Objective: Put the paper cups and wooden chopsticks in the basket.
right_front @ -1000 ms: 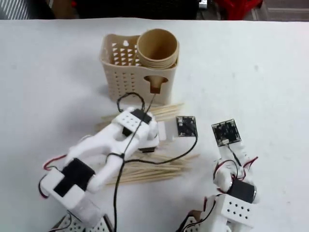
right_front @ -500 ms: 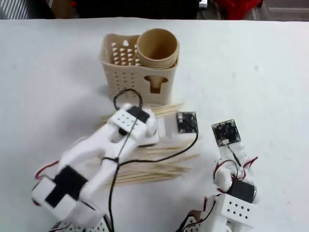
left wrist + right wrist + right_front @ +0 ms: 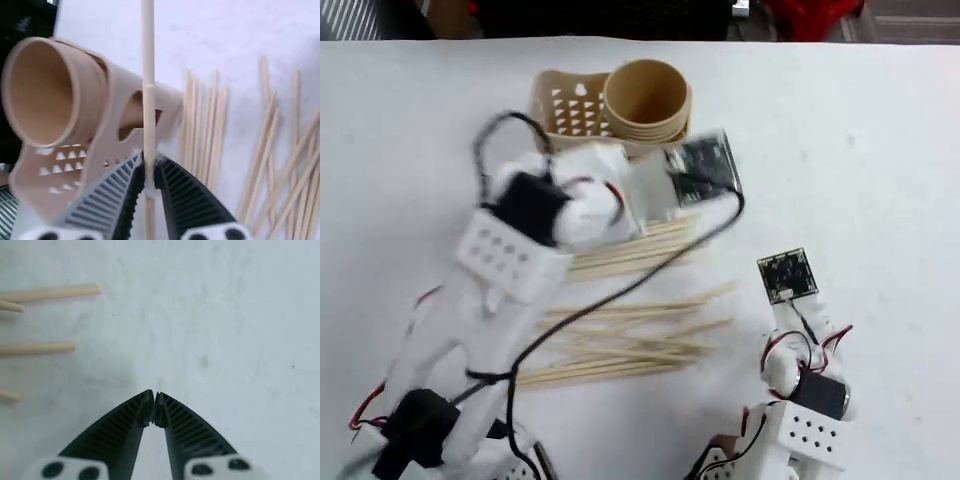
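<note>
Left jaws clamp one chopstick (image 3: 147,50) close to the basket (image 3: 95,145) holding paper cups (image 3: 40,90), while right jaws sit clenched, empty, over the tabletop (image 3: 230,315).

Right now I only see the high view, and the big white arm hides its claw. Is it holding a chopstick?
Observer: Yes. The left gripper is shut on one chopstick, which sticks out beyond it.
Operator: Is the basket close?
Observer: In the left wrist view the basket, with the paper cups in it, sits just behind that chopstick.
Operator: And the other claw?
Observer: The right gripper is shut on nothing, pointing at the table.
</note>
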You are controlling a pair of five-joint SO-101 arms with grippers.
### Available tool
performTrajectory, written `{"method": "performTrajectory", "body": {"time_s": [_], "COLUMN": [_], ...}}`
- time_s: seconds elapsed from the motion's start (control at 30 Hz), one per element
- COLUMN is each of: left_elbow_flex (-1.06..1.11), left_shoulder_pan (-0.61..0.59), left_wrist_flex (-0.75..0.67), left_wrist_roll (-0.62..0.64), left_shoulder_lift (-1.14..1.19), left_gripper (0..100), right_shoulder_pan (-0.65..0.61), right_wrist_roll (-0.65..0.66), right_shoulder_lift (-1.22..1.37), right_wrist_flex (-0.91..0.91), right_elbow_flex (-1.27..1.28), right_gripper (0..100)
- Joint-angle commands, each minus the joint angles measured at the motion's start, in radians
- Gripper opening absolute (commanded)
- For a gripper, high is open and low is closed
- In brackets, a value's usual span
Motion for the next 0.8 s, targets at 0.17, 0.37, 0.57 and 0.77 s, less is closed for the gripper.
{"method": "performTrajectory", "body": {"time_s": [0.17,0.37,0.57,0.77], "left_elbow_flex": [-0.741,-0.942,-0.948,-0.951], "left_shoulder_pan": [-0.056,-0.142,-0.283,-0.302], "left_wrist_flex": [0.032,-0.17,-0.365,-0.425], "left_wrist_roll": [0.195,0.385,0.655,0.747], "left_shoulder_lift": [0.008,0.17,0.34,0.479], "left_gripper": [2,2,2,2], "right_shoulder_pan": [-0.054,-0.054,-0.054,-0.054], "right_wrist_roll": [0.006,0.006,0.006,0.006], "right_shoulder_lift": [0.001,0.001,0.001,0.001], "right_wrist_flex": [-0.022,-0.022,-0.024,-0.024], "right_elbow_flex": [0.006,0.009,0.009,0.009], "right_gripper": [1.8,1.8,1.8,1.8]}}
